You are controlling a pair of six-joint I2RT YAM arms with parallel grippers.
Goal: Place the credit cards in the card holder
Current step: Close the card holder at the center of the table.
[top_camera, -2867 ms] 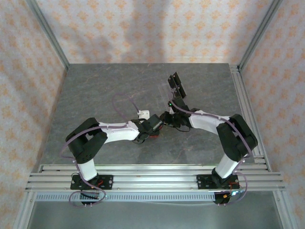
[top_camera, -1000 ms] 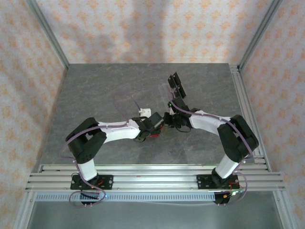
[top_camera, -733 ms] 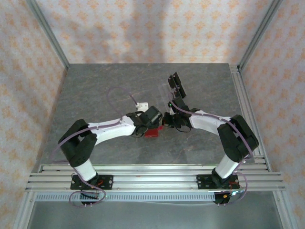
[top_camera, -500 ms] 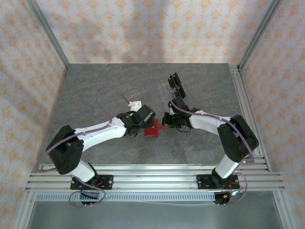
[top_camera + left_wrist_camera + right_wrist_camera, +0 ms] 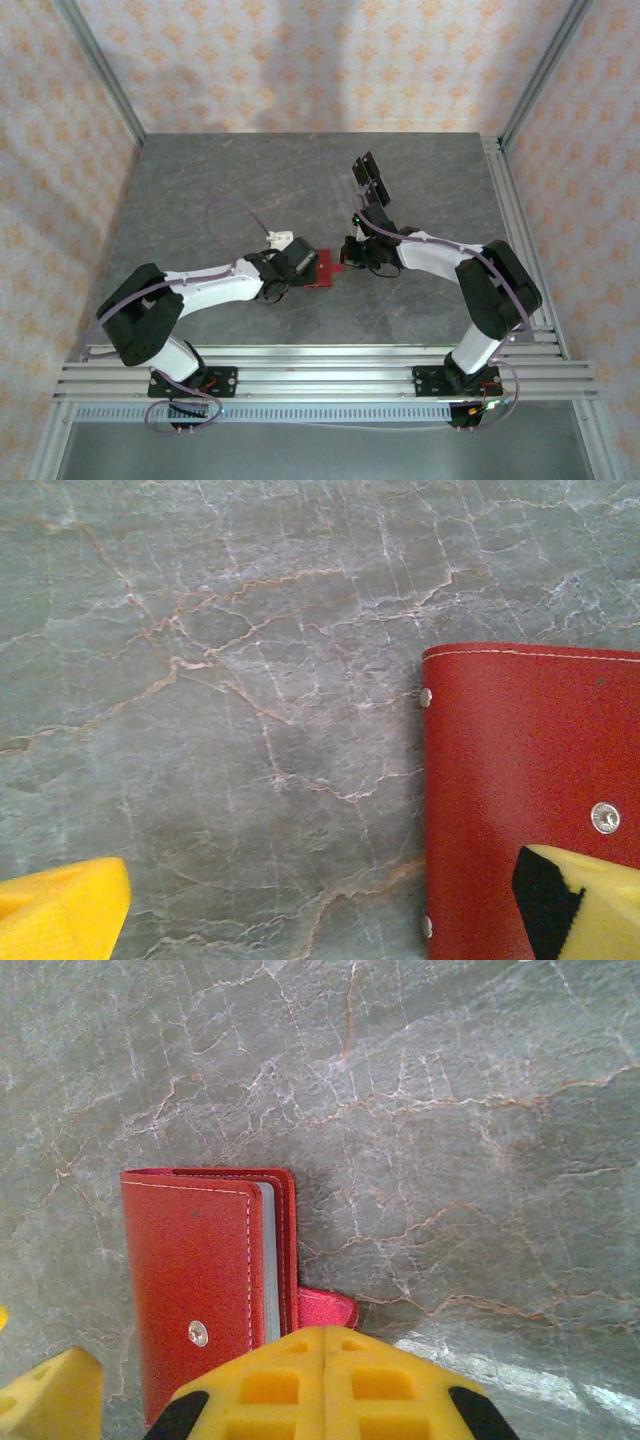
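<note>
Left gripper (image 5: 320, 920), mine to close next: jaws wide open, one finger over the card holder (image 5: 520, 760) at 3 o'clock, the other over bare table (image 5: 200, 680). Right gripper (image 5: 325, 1365) closed at the holder's 3 o'clock, strap tab (image 5: 328, 1310) touching its tips; pinched or not, I cannot tell. Pale edge (image 5: 265, 1260) between the covers: perhaps the credit cards. I would close left slowly on the cover's edge alone.
</note>
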